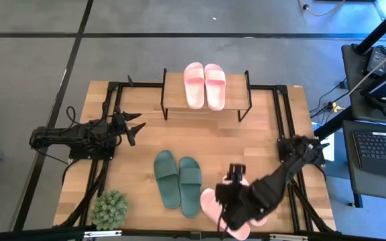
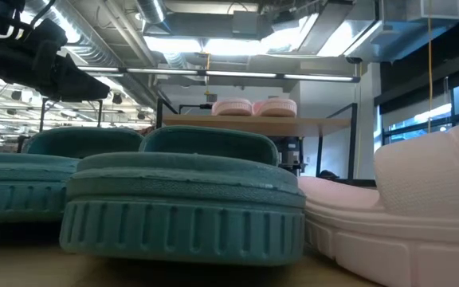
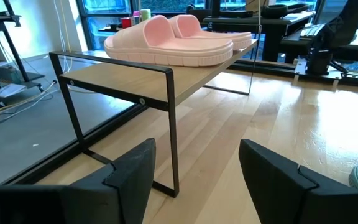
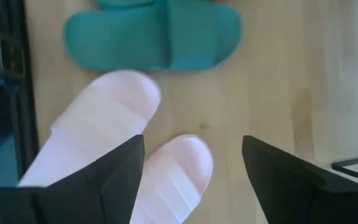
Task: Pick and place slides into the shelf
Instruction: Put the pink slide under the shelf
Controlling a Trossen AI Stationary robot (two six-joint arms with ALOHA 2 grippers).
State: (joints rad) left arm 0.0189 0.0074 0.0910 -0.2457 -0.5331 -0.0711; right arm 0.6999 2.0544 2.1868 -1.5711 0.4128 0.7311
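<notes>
Now right claw [image 4: 191, 168] open, empty, above pink slides [image 4: 98, 124] (near table edge [image 1: 179, 231]); left claw [image 3: 194, 168] open, empty.

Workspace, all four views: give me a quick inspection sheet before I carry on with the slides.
Surface: wooden table, bare between items.
Job's things: pink pair side by side on the shelf top board; green pair on the table near the front edge; second pink pair on the table beside the green one, partly under the right arm.
Clutter: small green plant at the front left corner.
Grippers: left hand open, waiting at the table's left side, facing the shelf; right hand open, above the front pink pair, holding nothing.
Cables: cords on the floor right of the table.
Surroundings: desk with keyboard to the right; no person seen.
</notes>
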